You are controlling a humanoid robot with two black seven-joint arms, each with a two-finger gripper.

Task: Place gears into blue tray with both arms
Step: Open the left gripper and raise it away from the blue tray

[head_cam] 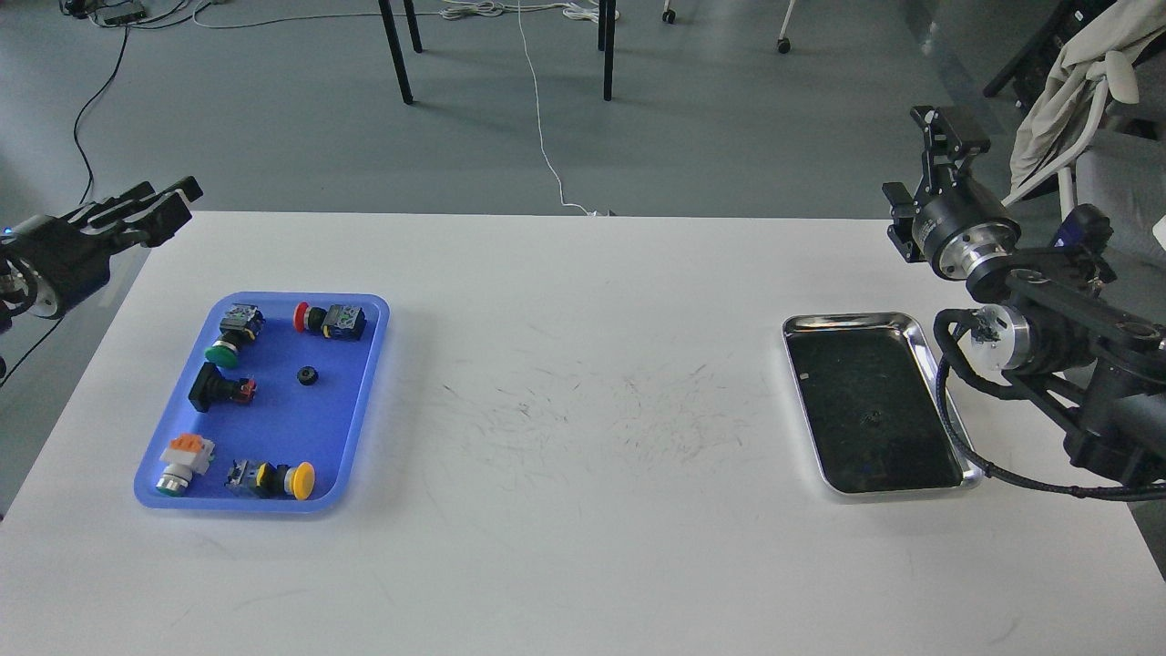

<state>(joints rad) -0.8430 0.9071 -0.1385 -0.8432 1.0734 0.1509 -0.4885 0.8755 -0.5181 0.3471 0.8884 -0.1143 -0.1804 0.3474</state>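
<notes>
Blue tray (369, 364) sits on left part of the white desk (583, 510). You've got one gear (308, 375) lying flat inside it, mid-right of the tray floor, touching nothing else. Second gear (872, 419) shows as a tiny dark speck in the silver tray (920, 337) on the desk's right side; too small to confirm teeth.

Other stuff in blue tray: green-cap switch (230, 339) top left, red-cap switch (328, 320) top centre, black switch w/ red end (219, 390) mid-left, orange/white part (179, 460) bottom left, yellow-cap switch (271, 478) bottom centre.

Your L tool (168, 202) is up off the desk's far-left corner, well apart from blue tray, fingers a little apart, holding nothing. Your R tool (943, 128) is raised near the desk's far-right corner, above and behind silver tray, seen edge-on and dark; can't tell how far open, nothing seen in it.
</notes>
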